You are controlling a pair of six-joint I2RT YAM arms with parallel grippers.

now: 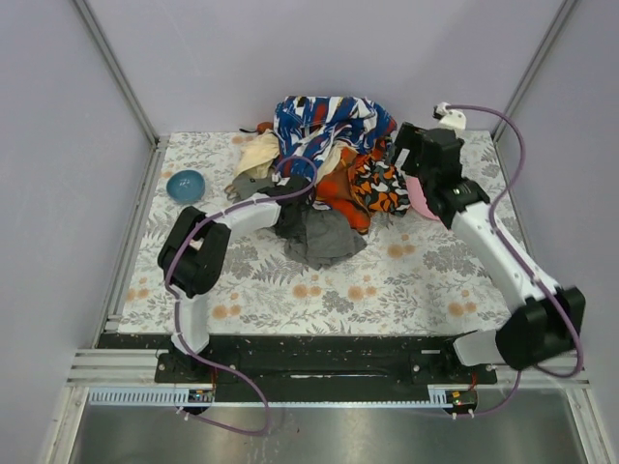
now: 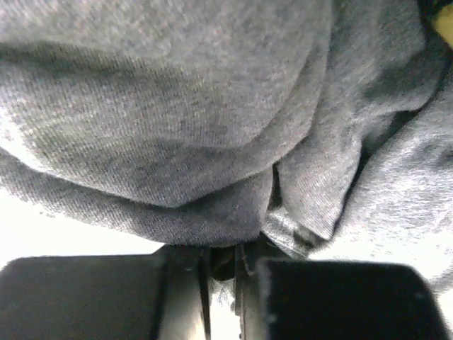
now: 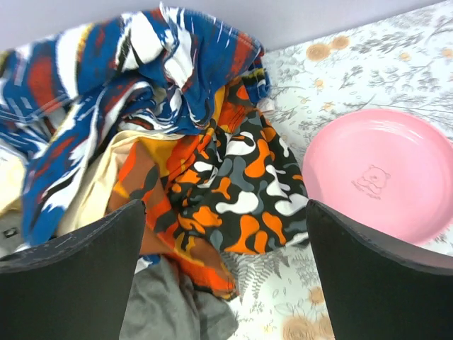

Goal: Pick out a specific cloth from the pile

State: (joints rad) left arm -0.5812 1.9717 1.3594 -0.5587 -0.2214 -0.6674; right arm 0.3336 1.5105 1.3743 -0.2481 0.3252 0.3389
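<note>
K: Checking the left gripper (image 2: 225, 273): its jaws are almost together, with a fold of the plain dark grey soft cloth (image 2: 177, 106) pinched between the black fingers (image 2: 85, 297). It reads as gripping the cloth.

M: Which way does the rest of the cloth lie from it?

K: From overhead, the gripper sits on the cloth's far-left part. The bulk spreads from there toward the arm bases and a bit to the right. That's the long axis, as far as I can tell.

M: And the pile?

K: The heap of colourful printed fabrics (image 1: 329, 135) is directly beyond the gripper. The orange-black print piece (image 1: 377, 188) meets the grey's far-right edge. I can't tell how much grey is trapped under it.

M: Right arm?

K: The right gripper (image 3: 225, 212) is spread wide and holding nothing. It hovers over the heap's right side, with the round pink plate (image 3: 382, 177) just beside it. The left arm is clearly the nearer one.

M: Room to move?

K: There's bare floral-print table (image 1: 387, 280) on the base side of the left gripper. The small blue bowl (image 1: 185, 185) is well off to its left. I'd pull toward the bases, away from the heap. The risk is the orange-black piece dragging along.
</note>
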